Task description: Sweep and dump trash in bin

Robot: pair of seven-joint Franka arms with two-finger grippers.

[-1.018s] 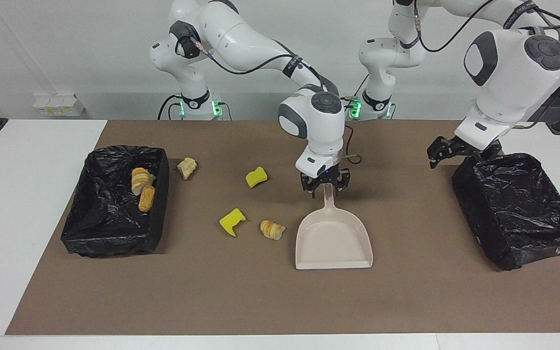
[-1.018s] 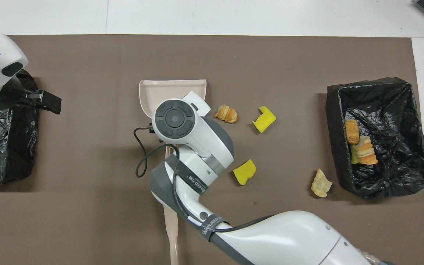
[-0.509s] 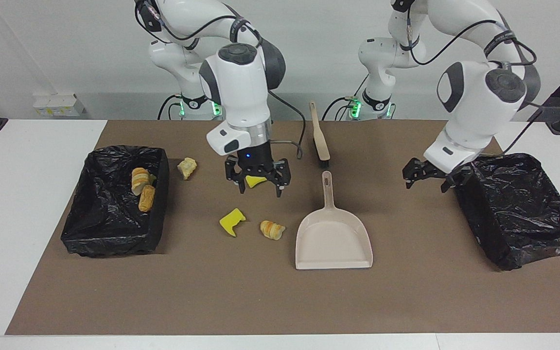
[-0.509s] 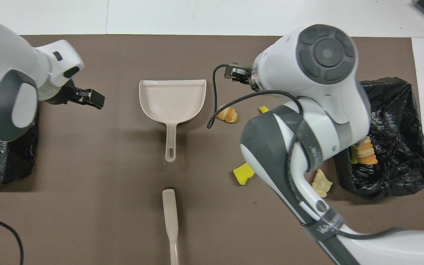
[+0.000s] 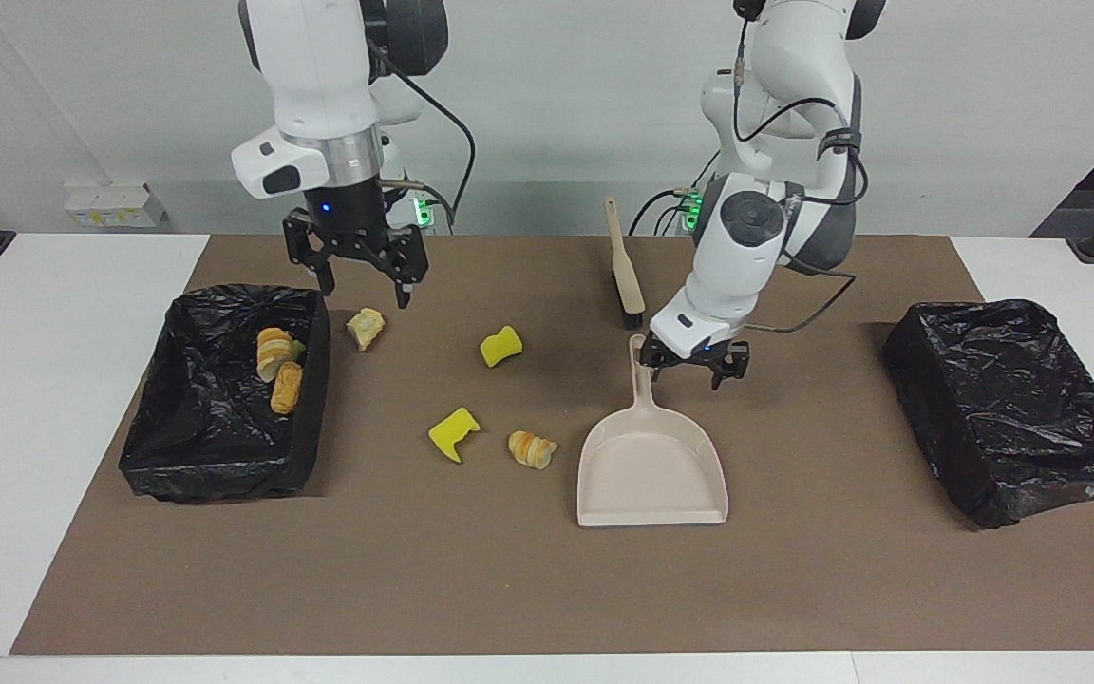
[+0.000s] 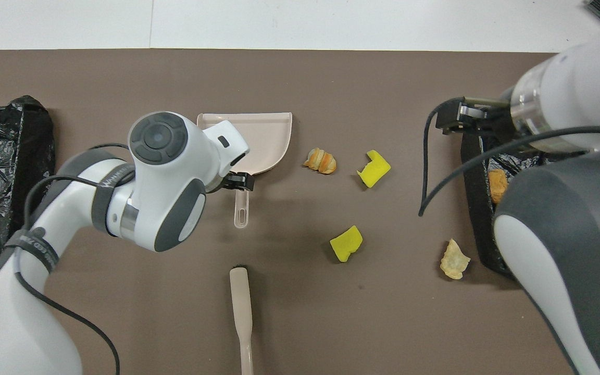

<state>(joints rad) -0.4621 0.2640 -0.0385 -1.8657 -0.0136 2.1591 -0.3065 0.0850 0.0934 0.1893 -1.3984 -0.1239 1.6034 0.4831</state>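
Spongy yellow trash (image 5: 500, 346), smooth beige dustpan (image 5: 651, 470)

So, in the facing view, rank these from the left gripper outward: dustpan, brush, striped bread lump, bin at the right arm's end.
From the left gripper, open over the dustpan's handle:
1. Dustpan, directly under it.
2. Brush, nearer to the robots than the dustpan.
3. Striped bread lump, beside the dustpan's pan, toward the right arm's end.
4. Bin at the right arm's end, clearly last.
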